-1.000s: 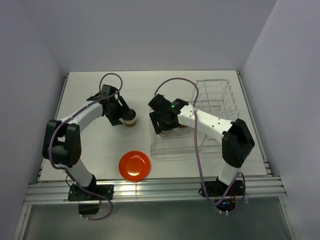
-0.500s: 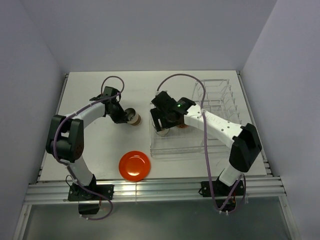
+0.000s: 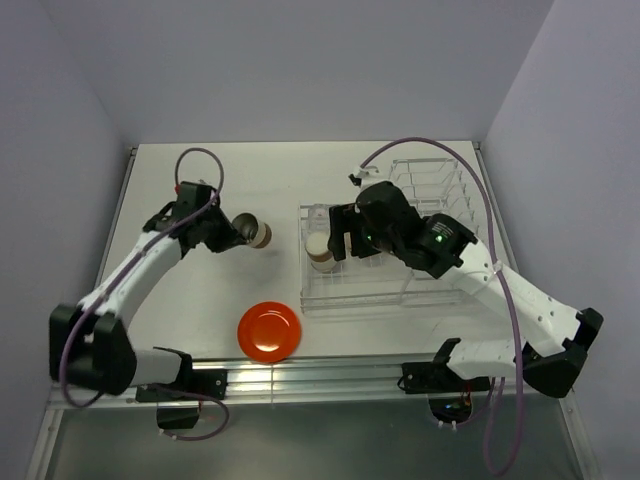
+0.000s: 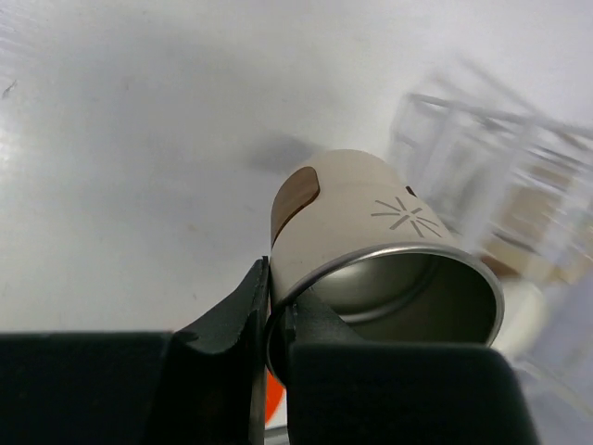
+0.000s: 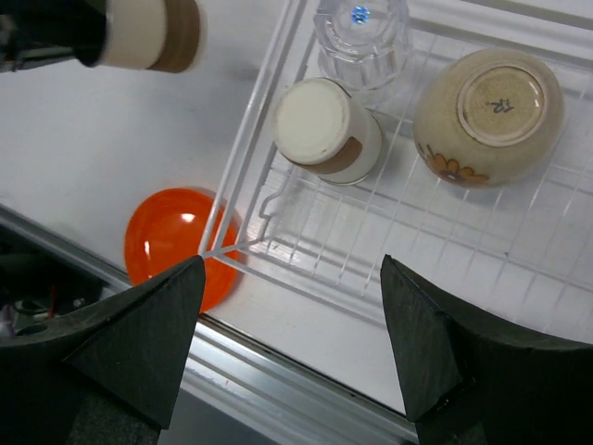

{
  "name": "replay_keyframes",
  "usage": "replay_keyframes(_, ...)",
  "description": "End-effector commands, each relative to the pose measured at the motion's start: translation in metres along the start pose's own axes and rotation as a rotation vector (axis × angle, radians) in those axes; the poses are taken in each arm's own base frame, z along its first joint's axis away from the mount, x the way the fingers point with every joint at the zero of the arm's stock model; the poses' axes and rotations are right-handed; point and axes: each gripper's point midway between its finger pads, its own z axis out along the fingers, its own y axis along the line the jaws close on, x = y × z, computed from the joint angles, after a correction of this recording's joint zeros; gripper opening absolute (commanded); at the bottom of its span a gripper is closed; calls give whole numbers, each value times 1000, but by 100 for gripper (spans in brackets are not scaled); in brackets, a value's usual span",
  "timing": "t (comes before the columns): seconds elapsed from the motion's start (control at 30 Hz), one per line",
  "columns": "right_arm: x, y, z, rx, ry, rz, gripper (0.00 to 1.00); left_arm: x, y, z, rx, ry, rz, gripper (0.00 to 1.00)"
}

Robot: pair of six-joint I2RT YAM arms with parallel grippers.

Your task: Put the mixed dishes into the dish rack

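- Left pincer (image 4: pixel 269 311) has just pinched the rim of a small beige-and-brown cylindrical cup (image 4: pixel 371 222), tipped sideways, probably lifted.
- Right pincer (image 5: pixel 289 278), spread, has backed off; beneath it the clear plastic dish rack (image 5: pixel 315 250) holds a matching upturned cup (image 5: pixel 324 130), clear glass (image 5: pixel 363 32), beige bowl (image 5: pixel 488 104).
- Beyond its wall: flat orange-red plate (image 5: pixel 167 241), unloaded.

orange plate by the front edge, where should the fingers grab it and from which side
Probably best to take the orange plate by its raised rim, on the left arc. It lies flat, face up, on the table, so only the lip offers a pinch, coming down at a tilt. Its right side sits close to the dish rack corner, leaving less room there.
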Motion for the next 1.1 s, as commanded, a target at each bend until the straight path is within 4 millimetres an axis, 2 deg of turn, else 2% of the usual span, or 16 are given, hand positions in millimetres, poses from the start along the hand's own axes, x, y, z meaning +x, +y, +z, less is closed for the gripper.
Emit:
replay_keyframes(0.0, -8, 18, -11, -109, -45, 40, 84, -11, -28, -70, 164, -129, 0, 0)
replay_keyframes(0.03, -11, 23, -15, -142, -63, 48, 84, -8, -35, -97, 225, -162, 9, 0)
replay_keyframes(0.13, -13, 42, -27, -262, -73, 57, 84, 7, -57, -141, 395, -149, 28, 0)
replay_keyframes(0.17, -15, 50, -30, -314, -90, 67, 83, 10, -66, -165, 482, -173, 45, 0)
replay_keyframes(0.23, -15, 66, -43, -427, -101, 72, 83, 27, -81, -189, 612, -114, 47, 0)
replay_keyframes(0.27, -24, 75, -50, -489, -141, 90, 84, 33, -86, -202, 677, -117, 56, 0)
replay_keyframes(0.37, -34, 100, -77, -680, -189, 120, 84, 55, -93, -222, 806, -37, 42, 0)
replay_keyframes(0.43, -37, 115, -93, -801, -197, 113, 85, 62, -102, -243, 929, -14, 20, 0)
replay_keyframes(0.47, -38, 120, -97, -838, -192, 123, 85, 74, -99, -237, 956, 46, 13, 0)
replay_keyframes(0.5, -38, 125, -101, -871, -189, 121, 85, 73, -105, -250, 1029, 51, -6, 0)
replay_keyframes(0.53, -41, 129, -105, -909, -208, 119, 85, 80, -101, -245, 1048, 76, -21, 0)
replay_keyframes(0.6, -38, 137, -115, -985, -192, 126, 85, 84, -106, -260, 1140, 112, -30, 0)
replay_keyframes(0.67, -38, 143, -121, -1040, -192, 125, 85, 93, -102, -260, 1186, 152, -51, 0)
replay_keyframes(0.83, -39, 151, -121, -1093, -183, 123, 86, 102, -99, -279, 1302, 210, -85, 0)
replay_keyframes(1.0, -36, 156, -111, -1089, -155, 127, 86, 107, -94, -286, 1342, 234, -108, 0)
replay_keyframes(1.07, -42, 161, -111, -1109, -172, 126, 86, 109, -92, -287, 1346, 237, -112, 0)
